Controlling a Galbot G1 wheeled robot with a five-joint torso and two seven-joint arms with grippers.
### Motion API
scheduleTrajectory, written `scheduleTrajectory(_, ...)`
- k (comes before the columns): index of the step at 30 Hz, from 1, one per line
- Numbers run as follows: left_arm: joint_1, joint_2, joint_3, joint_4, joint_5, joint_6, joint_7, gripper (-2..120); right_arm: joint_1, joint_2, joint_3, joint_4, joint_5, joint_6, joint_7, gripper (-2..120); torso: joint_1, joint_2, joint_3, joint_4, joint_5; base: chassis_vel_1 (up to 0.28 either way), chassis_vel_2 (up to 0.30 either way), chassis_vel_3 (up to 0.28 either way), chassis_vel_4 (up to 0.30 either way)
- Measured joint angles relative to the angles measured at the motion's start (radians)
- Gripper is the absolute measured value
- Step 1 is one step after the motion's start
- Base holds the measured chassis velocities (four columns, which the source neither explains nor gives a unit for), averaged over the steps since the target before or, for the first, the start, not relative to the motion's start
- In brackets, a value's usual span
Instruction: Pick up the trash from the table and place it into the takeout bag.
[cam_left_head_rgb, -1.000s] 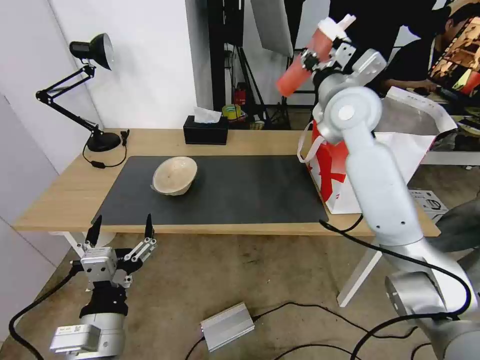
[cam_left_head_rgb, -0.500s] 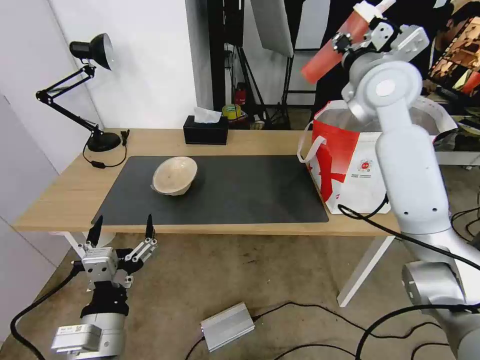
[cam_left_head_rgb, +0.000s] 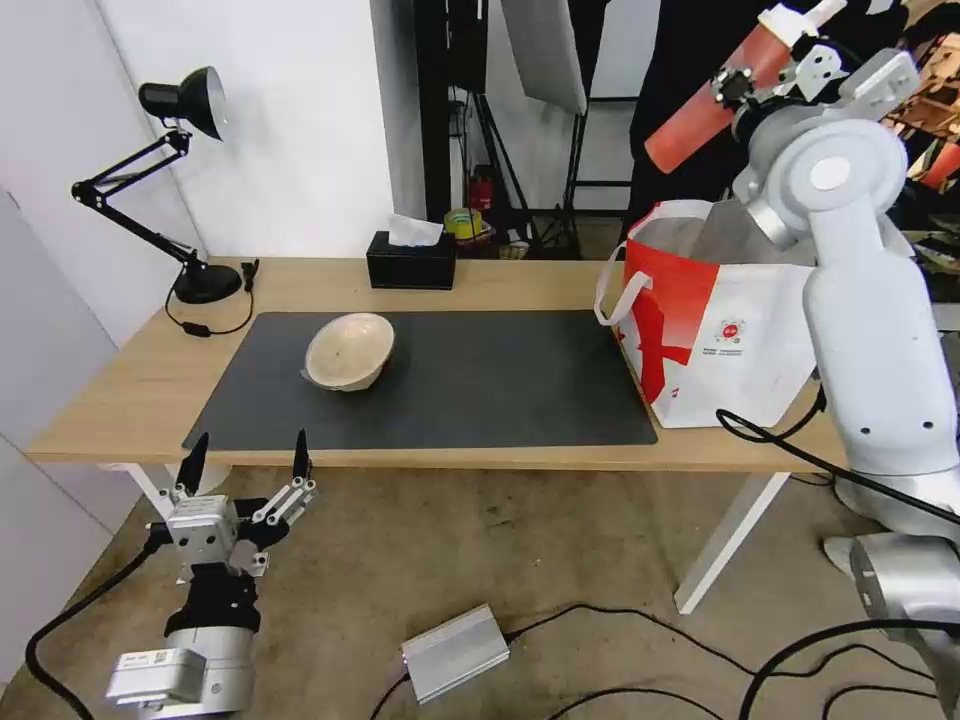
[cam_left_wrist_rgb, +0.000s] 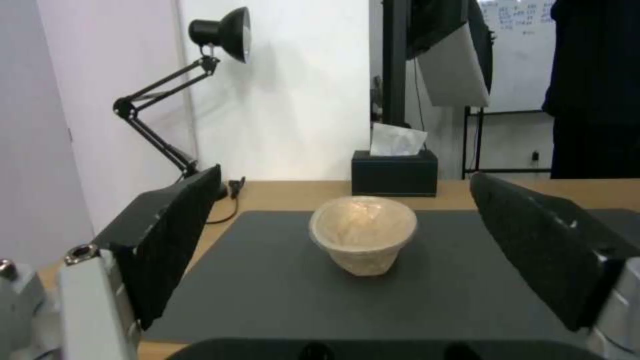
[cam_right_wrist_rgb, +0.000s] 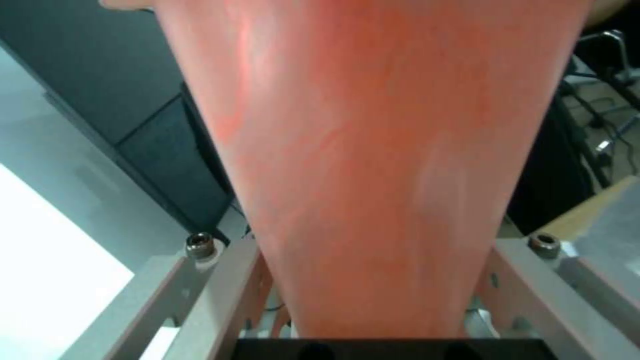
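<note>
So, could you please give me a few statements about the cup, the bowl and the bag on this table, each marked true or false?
1. The right pincer holds the red cup tilted in the air above the takeout bag. True.
2. The beige bowl lies inside the bag. False: it sits on the dark grey mat.
3. The left pincer is open, low in front of the table. True.
4. The black tissue box stands on the mat. False: it stands on bare wood behind the mat.
5. The bag lies collapsed on the floor. False: it stands open at the table's right end.
</note>
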Motion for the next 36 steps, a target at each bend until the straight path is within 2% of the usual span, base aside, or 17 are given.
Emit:
scheduleTrajectory(14, -0.008, 0.008, 0.001, 0.009, 0.0, 0.0, 0.0, 100, -0.125, -0.065, 0.056, 0.052, 0.077, -0.004, 0.072, 30, 0.0, 0.0, 0.0, -0.0002, 0.0, 0.0, 0.0, 0.0, 0.0)
scheduleTrajectory(36, -0.008, 0.009, 0.001, 0.009, -0.002, 0.001, 0.0, 100, -0.167, -0.027, 0.073, -0.008, 0.05, 0.006, 0.122, 30, 0.0, 0.0, 0.0, -0.0001, -0.0001, 0.0, 0.0, 0.0, 0.0)
